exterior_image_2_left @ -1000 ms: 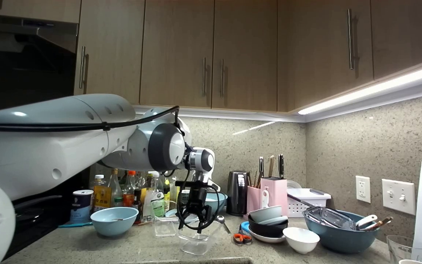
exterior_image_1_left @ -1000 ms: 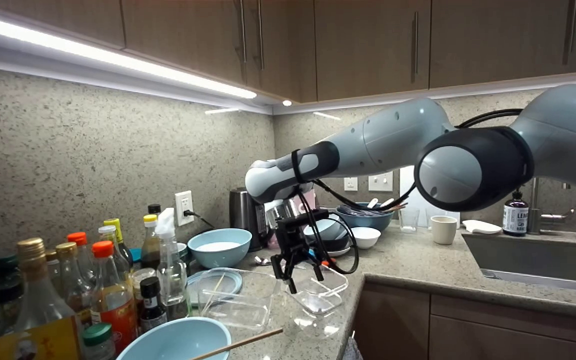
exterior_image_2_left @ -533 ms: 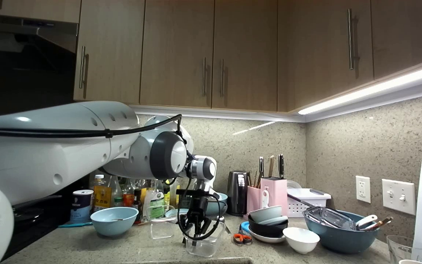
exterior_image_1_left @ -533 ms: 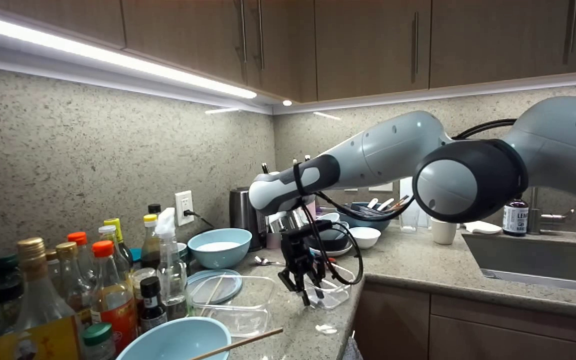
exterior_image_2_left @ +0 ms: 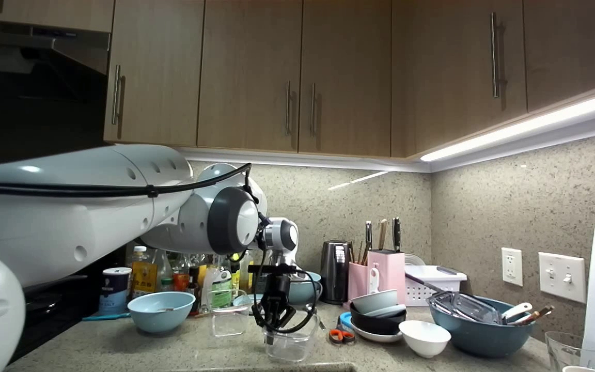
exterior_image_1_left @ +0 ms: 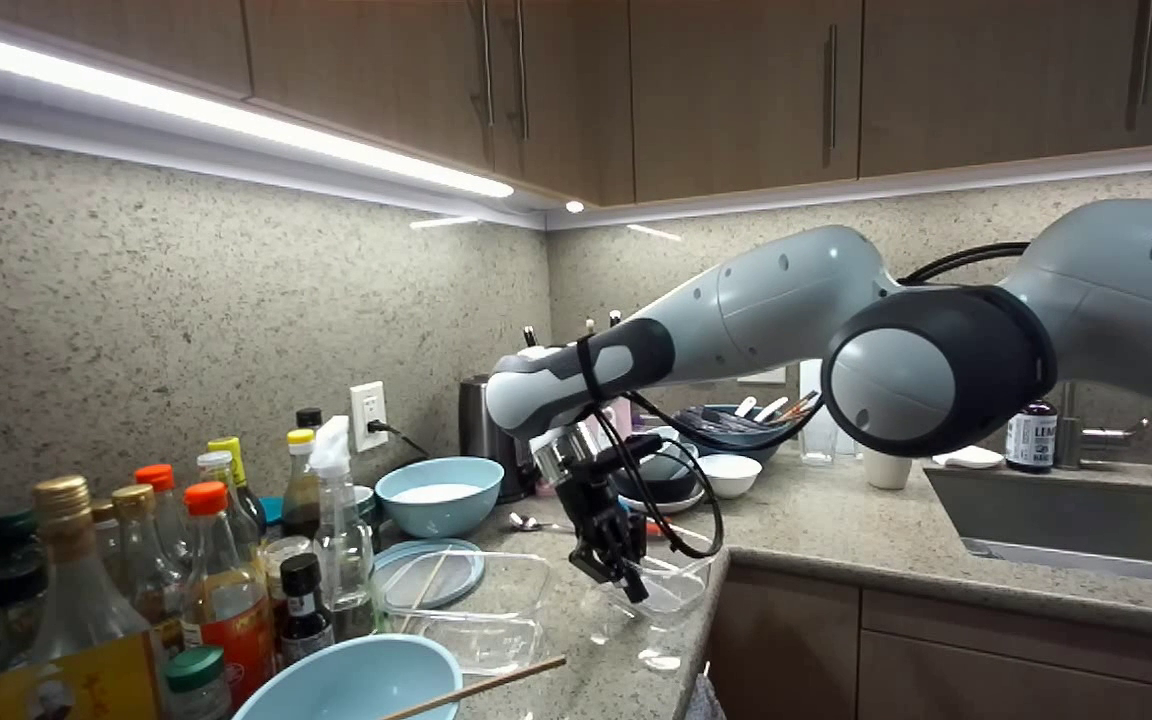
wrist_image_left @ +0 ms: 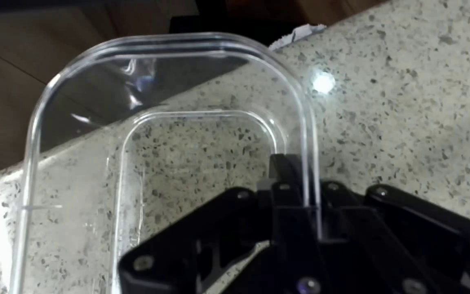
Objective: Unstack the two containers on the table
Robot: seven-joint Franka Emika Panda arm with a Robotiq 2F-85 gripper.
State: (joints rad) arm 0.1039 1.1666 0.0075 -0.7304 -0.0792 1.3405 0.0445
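In both exterior views the two clear containers sit side by side, not nested. The far-left one is a tub (exterior_image_1_left: 486, 640) on the speckled table (wrist_image_left: 402, 122). The second tub (exterior_image_1_left: 676, 592) is near the counter's front edge, at my gripper (exterior_image_2_left: 270, 338). In the wrist view my gripper (wrist_image_left: 289, 163) is shut on this tub's (wrist_image_left: 214, 87) right side wall, which runs down between the fingers. Part of the tub's rim appears beyond the counter edge there. Whether its base touches the counter I cannot tell. The gripper's body hides the tub's near end.
Light blue bowls (exterior_image_1_left: 366, 680) (exterior_image_1_left: 439, 495) stand near the left tub, with a wooden chopstick (exterior_image_1_left: 496, 686) across the front one. Bottles (exterior_image_1_left: 221, 570) line the wall. Orange scissors (exterior_image_2_left: 341, 337), stacked dishes (exterior_image_2_left: 377, 310) and a white bowl (exterior_image_2_left: 424, 336) stand on the right side.
My gripper has come down and shut on the right tub's wall. That tub has shifted right, and the left tub has shifted slightly away from it.
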